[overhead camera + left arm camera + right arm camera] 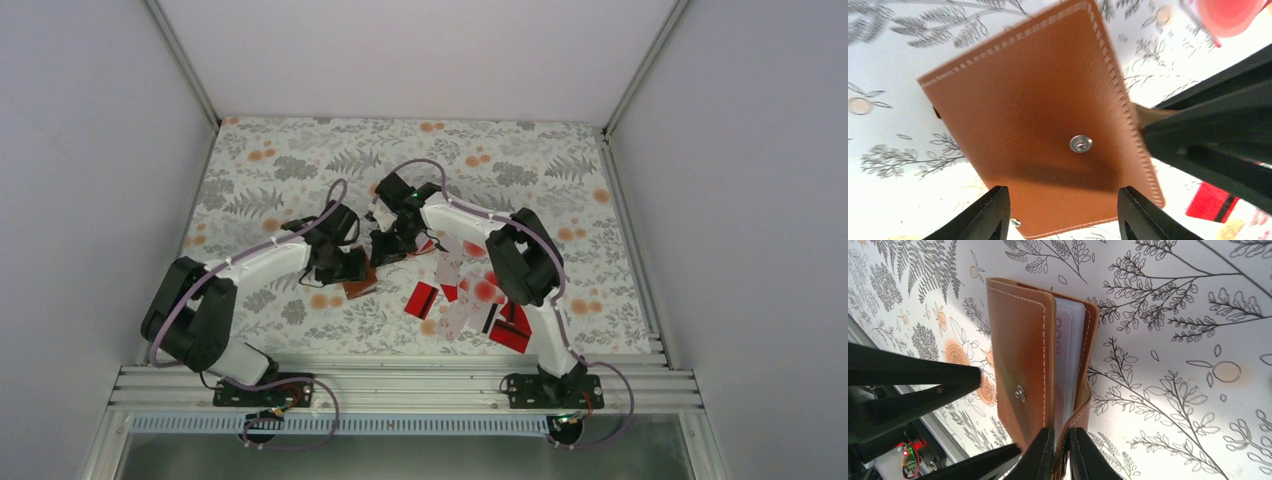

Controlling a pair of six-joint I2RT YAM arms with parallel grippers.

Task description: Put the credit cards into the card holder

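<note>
the table (300,160), spread with a matt cloth (1173,405) printed in grey ferns and orange blossoms, was occupied near its middle by the left arm (250,262) and the right arm (470,222), both bent inward toward one another. the left gripper (1064,192) was seen with its black fingers (993,215) spread wide and the near edge of the card holder (1038,115) lying between them; whether the pads touched the leather could not be told. the right gripper (1062,436) was pinched almost shut on one flap of the holder, so that the fold was held part-open. the step in hand was judged to be the opening and steadying of the holder, no loose card being carried by either gripper. the holder was shown as a stiff tan rectangle, smooth-grained and edged with pale stitching, with pale pockets (1074,365) inside, where a white card (1062,340) with red print appeared to be lodged already. the credit cards (421,299), thin, flat and glossy, some red with a dark stripe and some white with red blotches, were scattered to the right, apart from the holder, several overlapping. next, it was judged, one card would need to be prised up by an edge and lined up with a narrow pocket mouth. a small round metal snap (1080,144) was set in the cover.
</note>
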